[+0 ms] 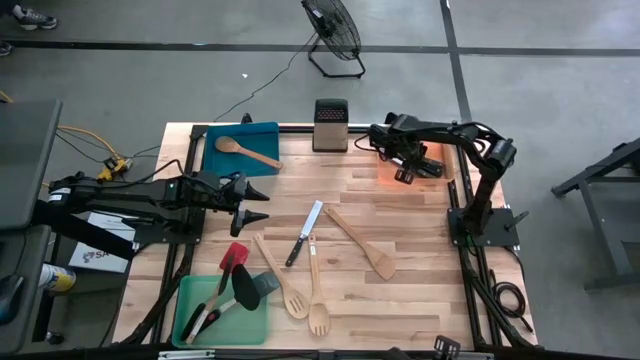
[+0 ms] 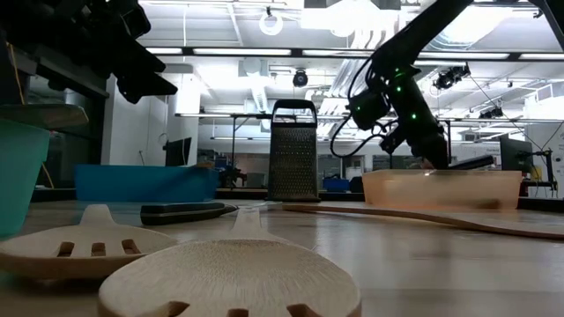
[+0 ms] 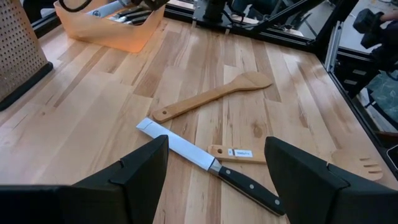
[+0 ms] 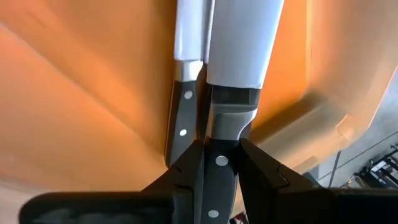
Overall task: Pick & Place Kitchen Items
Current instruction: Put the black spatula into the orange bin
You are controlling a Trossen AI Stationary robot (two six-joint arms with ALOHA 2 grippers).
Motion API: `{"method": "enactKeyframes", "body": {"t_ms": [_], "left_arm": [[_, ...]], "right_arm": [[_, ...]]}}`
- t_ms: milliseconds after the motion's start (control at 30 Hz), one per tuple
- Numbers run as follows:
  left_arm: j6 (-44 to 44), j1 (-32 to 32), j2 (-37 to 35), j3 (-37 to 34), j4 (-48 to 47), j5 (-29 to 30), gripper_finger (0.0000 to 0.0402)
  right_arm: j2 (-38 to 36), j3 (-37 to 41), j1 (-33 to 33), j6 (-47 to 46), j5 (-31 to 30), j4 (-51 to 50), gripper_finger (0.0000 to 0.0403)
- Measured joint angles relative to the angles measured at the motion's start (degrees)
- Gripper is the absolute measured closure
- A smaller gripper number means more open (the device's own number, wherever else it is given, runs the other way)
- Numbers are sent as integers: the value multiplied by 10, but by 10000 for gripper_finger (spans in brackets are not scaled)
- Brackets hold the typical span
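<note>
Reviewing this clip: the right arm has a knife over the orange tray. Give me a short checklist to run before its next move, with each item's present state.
1. Right gripper clamped on the knife by its black handle: ok.
2. Held knife is over the orange tray, inside its walls: ok.
3. A second knife already lies in the tray close beside the held one; whether they touch: cannot tell.
4. Held knife resting on the tray floor before release: cannot tell.
5. Left gripper open, holding nothing, far from the tray: ok.
6. Next item, the table knife, lies free on the table ahead of the left gripper: ok.
</note>
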State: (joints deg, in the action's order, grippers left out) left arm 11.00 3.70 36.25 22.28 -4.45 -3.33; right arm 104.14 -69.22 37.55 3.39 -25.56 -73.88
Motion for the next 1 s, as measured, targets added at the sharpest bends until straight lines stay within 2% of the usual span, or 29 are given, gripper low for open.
{"method": "enactKeyframes", "body": {"t_ms": [533, 833, 1000], "left_arm": [[0, 0, 0, 0, 0, 9, 139], [11, 0, 0, 0, 1, 11, 139], [55, 0, 0, 0, 1, 50, 139]], "right_arm": [[0, 18, 9, -2, 21, 24, 302], [0, 18, 9, -35, 0, 23, 247], [-16, 18, 8, -86, 6, 17, 217]]}}
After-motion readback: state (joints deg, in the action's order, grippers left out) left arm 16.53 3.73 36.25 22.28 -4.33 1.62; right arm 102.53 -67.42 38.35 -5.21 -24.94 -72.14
